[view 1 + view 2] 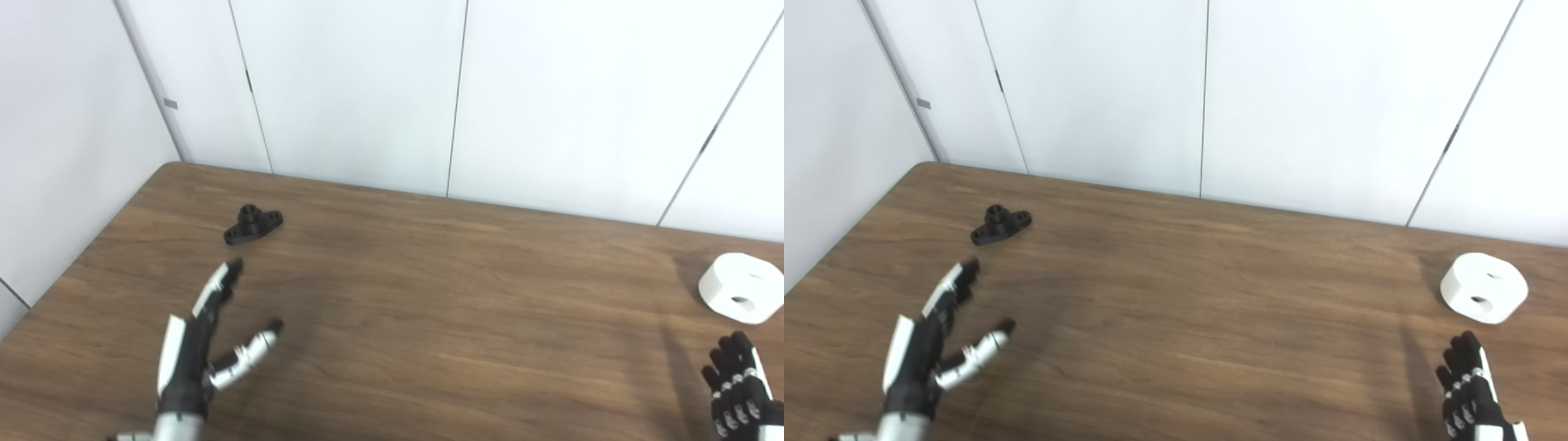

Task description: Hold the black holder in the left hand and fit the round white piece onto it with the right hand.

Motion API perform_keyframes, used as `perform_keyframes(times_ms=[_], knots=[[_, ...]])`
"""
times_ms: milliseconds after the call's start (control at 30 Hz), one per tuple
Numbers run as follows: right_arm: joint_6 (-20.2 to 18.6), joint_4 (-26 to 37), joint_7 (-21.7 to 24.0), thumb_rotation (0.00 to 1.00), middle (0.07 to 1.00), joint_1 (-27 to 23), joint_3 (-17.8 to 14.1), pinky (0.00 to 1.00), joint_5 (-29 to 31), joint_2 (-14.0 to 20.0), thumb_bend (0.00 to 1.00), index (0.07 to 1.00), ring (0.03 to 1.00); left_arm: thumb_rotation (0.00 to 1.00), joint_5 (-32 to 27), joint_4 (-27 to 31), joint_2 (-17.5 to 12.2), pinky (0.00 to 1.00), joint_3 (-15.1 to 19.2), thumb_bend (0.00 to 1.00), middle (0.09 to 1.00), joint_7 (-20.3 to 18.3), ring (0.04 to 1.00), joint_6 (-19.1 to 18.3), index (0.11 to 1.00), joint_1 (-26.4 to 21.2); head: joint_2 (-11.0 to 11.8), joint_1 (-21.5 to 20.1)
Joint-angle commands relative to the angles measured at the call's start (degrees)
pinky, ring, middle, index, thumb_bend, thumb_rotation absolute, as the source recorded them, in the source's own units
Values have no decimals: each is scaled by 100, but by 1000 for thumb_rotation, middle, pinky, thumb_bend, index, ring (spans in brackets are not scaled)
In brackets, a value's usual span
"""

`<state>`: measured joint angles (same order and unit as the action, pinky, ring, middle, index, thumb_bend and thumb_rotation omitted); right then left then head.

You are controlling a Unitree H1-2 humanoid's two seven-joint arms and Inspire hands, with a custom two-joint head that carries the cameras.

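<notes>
White wall panels (355, 92), split by thin dark seams, are standing behind one brown wood-grain table (429, 318) that is filling the lower part of both views. Two task parts are lying on it, one of each kind, and two hands are reaching in from the bottom edge.

One black holder (252, 225) (a small flanged piece with a short raised collar) is resting flat on the tabletop just beyond the fingertips of the left hand (199, 343), a little farther from the robot and not touching it. That hand is hovering open and holding nothing, its fingers (219, 285) stretching toward the holder while the thumb is splaying out to the side.

One round white piece (1484, 288), a thick disc showing two holes, is sitting well apart from the holder, just ahead of the right hand (1473, 392) and slightly to its outer side. Only part of the right hand is showing at the frame's lower corner; its fingers are pointing up, close together but empty, clear of the disc.
</notes>
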<state>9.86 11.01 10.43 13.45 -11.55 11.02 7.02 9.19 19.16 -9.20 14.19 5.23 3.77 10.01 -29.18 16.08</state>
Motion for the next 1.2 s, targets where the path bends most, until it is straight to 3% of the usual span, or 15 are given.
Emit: perform_keyframes(times_ms=[0,100,233,500,900,1167], knots=[[130,-363,34,1000,1000,650,47,1000,31,7,639,1000,1000,241,254,306,-164,885,129,781,936,87,934,-230,908,-82,-3,1],[133,-368,26,1000,1000,648,44,1000,28,1,646,1000,1000,335,522,438,-331,896,224,849,945,18,936,-664,905,-227,-17,-7],[111,-351,31,1000,1000,647,48,1000,36,0,652,1000,1000,353,675,450,-597,989,260,875,986,-118,996,-1077,913,-404,-21,1],[90,-352,13,1000,998,625,37,1000,45,-14,657,1000,1000,400,1414,175,-1122,1000,137,851,957,-162,1000,-1512,907,-815,-70,16],[26,-266,-23,1000,998,644,75,1000,-50,-41,706,1000,1000,444,2277,-1038,-1916,1000,-190,876,943,-52,990,-1525,886,-1658,-116,-63],[28,-261,-56,1000,983,661,85,1000,-100,-65,719,989,999,509,2583,-2014,-2189,1000,-509,913,929,118,982,-1487,860,-2223,-137,-103]])
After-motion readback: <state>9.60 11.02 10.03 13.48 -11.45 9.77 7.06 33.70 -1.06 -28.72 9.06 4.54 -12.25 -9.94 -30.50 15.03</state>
